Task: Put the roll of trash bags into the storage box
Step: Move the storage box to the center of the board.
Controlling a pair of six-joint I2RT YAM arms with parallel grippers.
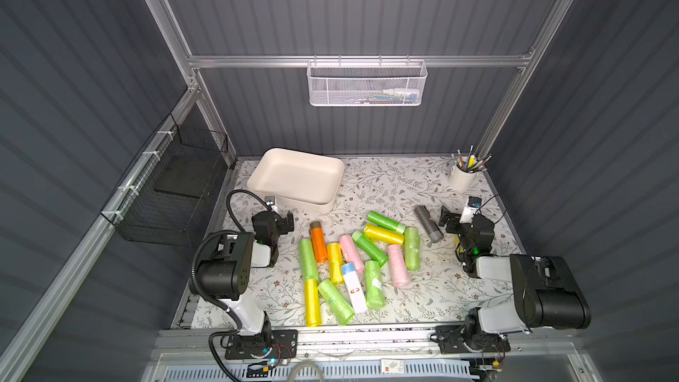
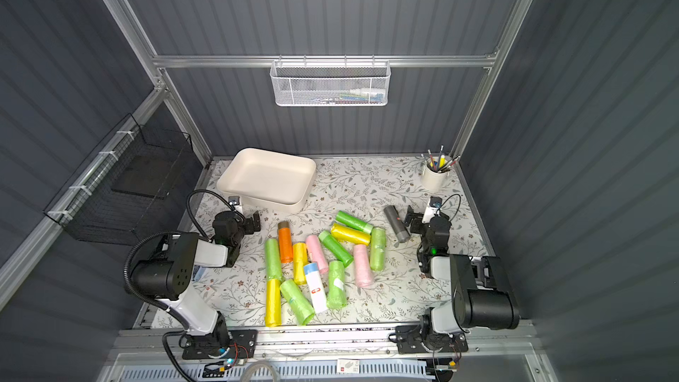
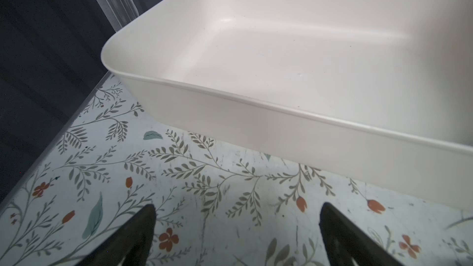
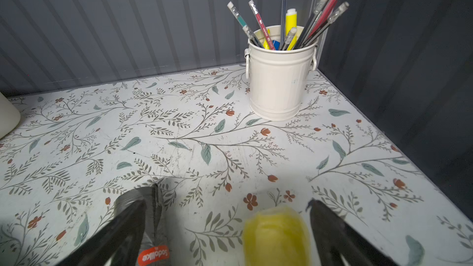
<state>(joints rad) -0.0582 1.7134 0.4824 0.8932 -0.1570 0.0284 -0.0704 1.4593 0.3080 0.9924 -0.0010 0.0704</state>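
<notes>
Rolls of trash bags [image 1: 369, 248] in green, yellow, pink, orange and white lie in a loose heap on the flowered table [image 1: 404, 192]. We place them just in front of the storage box [image 1: 294, 178] and a little to its right, all outside its walls. We see the left gripper [image 3: 238, 216] low over the table just in front of the box's near wall, toward its left end, with its jaws spread wide and only tabletop between them. Well to the right of the box, past the heap, the right gripper [image 4: 227, 205] is spread just as wide. A yellow roll [image 4: 276, 234] lies between its fingers, and a gray roll [image 1: 428, 223] lies just beside the finger on the box's side. We cannot tell whether either finger touches a roll. A cream pencil cup [image 1: 462, 178] stands far to the box's right, in the back corner.
</notes>
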